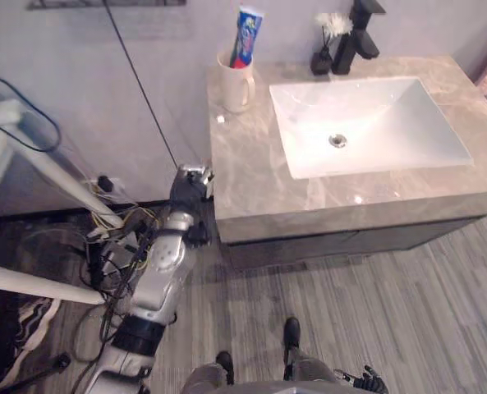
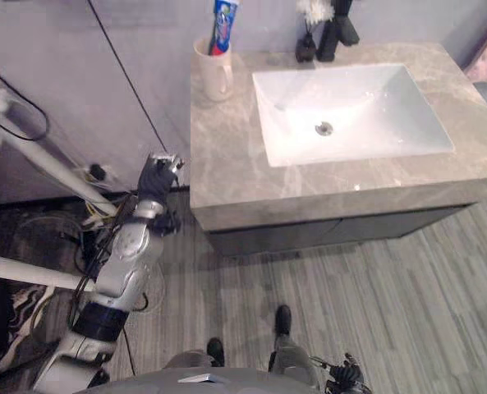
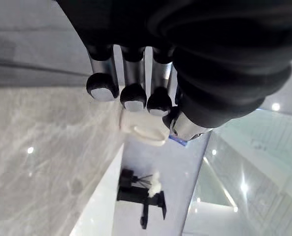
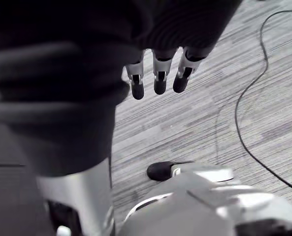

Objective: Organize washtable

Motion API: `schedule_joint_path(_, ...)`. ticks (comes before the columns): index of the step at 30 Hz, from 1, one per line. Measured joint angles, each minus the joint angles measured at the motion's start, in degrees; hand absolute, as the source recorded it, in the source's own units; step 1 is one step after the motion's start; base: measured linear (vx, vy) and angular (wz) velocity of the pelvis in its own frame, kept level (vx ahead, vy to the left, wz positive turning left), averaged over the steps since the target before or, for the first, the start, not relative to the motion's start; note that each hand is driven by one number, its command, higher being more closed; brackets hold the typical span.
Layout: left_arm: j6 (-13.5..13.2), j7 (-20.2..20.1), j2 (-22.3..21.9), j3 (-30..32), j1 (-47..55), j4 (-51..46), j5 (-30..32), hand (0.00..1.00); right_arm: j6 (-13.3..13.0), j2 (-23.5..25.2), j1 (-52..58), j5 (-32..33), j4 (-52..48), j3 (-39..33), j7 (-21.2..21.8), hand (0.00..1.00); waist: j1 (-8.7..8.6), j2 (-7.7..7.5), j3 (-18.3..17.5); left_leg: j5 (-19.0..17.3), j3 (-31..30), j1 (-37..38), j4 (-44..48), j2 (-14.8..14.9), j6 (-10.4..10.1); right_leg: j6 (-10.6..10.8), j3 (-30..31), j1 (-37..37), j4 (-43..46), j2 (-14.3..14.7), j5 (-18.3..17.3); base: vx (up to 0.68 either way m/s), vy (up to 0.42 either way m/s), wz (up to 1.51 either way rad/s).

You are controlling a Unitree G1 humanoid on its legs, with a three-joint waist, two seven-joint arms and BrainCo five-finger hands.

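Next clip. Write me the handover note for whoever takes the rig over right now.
Left hand: closed, empty, raised beside the left edge of the counter.
Right hand: open, empty, low over the floor.
Cup with toothpaste tube stands at the back left corner; faucet and dark vase behind the sink.

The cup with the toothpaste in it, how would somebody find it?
Find the grey marble counter with the white sink. The cup stands at its back corner, left of the sink. It is cream with a handle; the faucet and little vase nearby are black.
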Motion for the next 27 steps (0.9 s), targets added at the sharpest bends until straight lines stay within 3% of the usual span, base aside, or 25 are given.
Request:
schedule_joint_path(4, -1.03, -2.37, -1.31, 3.63, 11.25, -2.0, 3.49, 1.0, 0.02, -0.52, -0.2, -0.04, 1.98, 0.78, 0.68, 0.0, 1.22, 0.19, -1.99, 1.12, -1.77, 1.88, -2.26, -0.03, -0.27, 0.08, -1.98, 1.68, -0.14, -0.13, -0.97, -0.01, -0.042, 0.24)
schedule_joint_path(7, -1.09, -2.98, -5.2, 9.04, 18.06, 3.06, 4.58, 1.0, 0.04, -0.52, -0.31, -0.03, 3.76, 0.78, 0.77, 0.0, 1.78, -0.12, -3.01, 1.79, -3.61, 2.87, -3.08, -0.08, -0.53, 0.11, -4.05, 3.35, -0.17, -0.47, -1.55, -0.02, -0.024, 0.33)
schedule_joint_path(9, -0.77, -2.94, -7.32, 11.45, 20.36, 10.0, 5.33, 1.0, 0.09, -0.51, -0.07, -0.03, 4.37, 0.8, 0.82, 0.0, 2.54, -0.27, -3.54, 1.98, -5.0, 3.18, -3.43, -0.22, -0.62, 0.31, -5.49, 4.7, -0.19, -0.62, -2.08, -0.04, -0.015, 0.39)
schedule_joint_path(12, 0.73, -2.77, -9.63, 15.89, 21.4, 27.73, 6.61, 1.0, 0.3, -0.58, 0.04, -0.04, 5.85, 1.21, 1.11, 0.0, 2.85, -0.8, -5.32, 2.35, -7.58, 3.77, -4.0, -0.56, -0.85, 0.69, -7.83, 6.44, -0.19, -0.82, -2.85, 0.0, -0.016, 0.45)
schedule_joint_path(16, 4.52, -2.37, -10.18, 22.14, 21.37, 53.57, 10.3, 1.0, 0.62, -0.55, -0.31, -0.19, 6.75, 1.2, 1.21, 0.0, 2.88, -1.21, -6.16, 3.2, -9.5, 5.32, -5.35, -0.9, -0.71, 0.93, -10.11, 8.4, -0.19, -1.55, -3.51, 0.03, 0.004, 0.26)
schedule_joint_path(22, 7.46, -3.54, -11.01, 30.06, 21.6, 70.87, 13.19, 1.0, 0.97, -0.59, -2.51, -0.84, 9.31, 0.09, 1.27, 0.0, 2.91, -1.11, -6.17, 3.49, -8.62, 7.83, -7.28, -1.39, -0.57, 1.25, -9.18, 9.53, -0.18, -1.81, -3.81, 0.01, 0.015, -0.06)
schedule_joint_path(23, 7.98, -3.84, -11.07, 30.8, 21.75, 70.96, 13.52, 0.0, 0.99, -0.59, -2.64, -1.31, 9.47, -0.01, 1.3, 0.0, 2.92, -1.12, -6.16, 3.49, -8.35, 7.98, -7.42, -1.37, -0.57, 1.25, -8.94, 9.49, -0.18, -1.81, -3.82, 0.03, 0.016, -0.21)
schedule_joint_path(27, 9.21, -4.64, -11.49, 33.78, 21.68, 72.09, 13.71, 0.0, 1.52, -0.64, -3.49, -2.86, 11.22, -1.02, 1.94, 0.0, 2.83, -0.98, -5.94, 3.71, -7.78, 10.14, -8.21, -1.31, -0.21, 1.42, -8.62, 10.91, -0.03, -1.76, -3.95, 0.04, 0.004, -0.1)
